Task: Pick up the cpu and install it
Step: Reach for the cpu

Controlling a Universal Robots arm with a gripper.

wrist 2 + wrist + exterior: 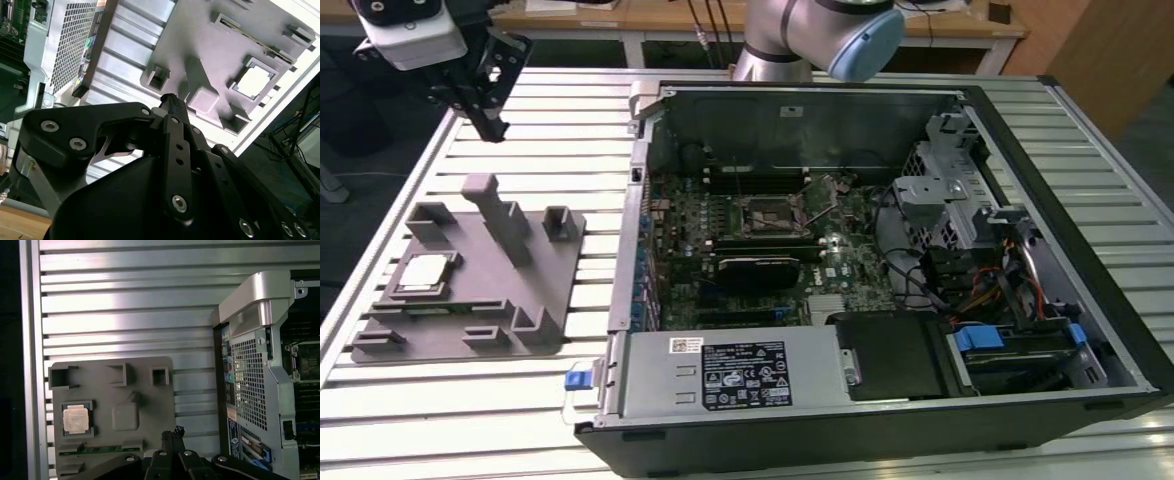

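Plainly the job is at its very start: judging by how things lie, the cpu has not yet been picked up, so both the pickup and the install are left. On the exterior view's left, the tool hangs above the desk near its far corner, its two black fingers pressed together and gripping nothing. Nearer the front edge on that same side, a grey fixture lies flat on the slats, and the cpu sits in a square recess along the fixture's outer edge, silver face up and well apart from the tool. Further right, an open computer case lies on its side, and inside it the dark socket on the motherboard appears bare. That socket is what the exterior view offers. The first wrist view instead looks straight down on the cpu seated in its pocket, with the case's perforated rear panel beside the fixture. The second wrist view shows the closed fingertips aimed at the fixture's edge, beside the cpu and not over it.
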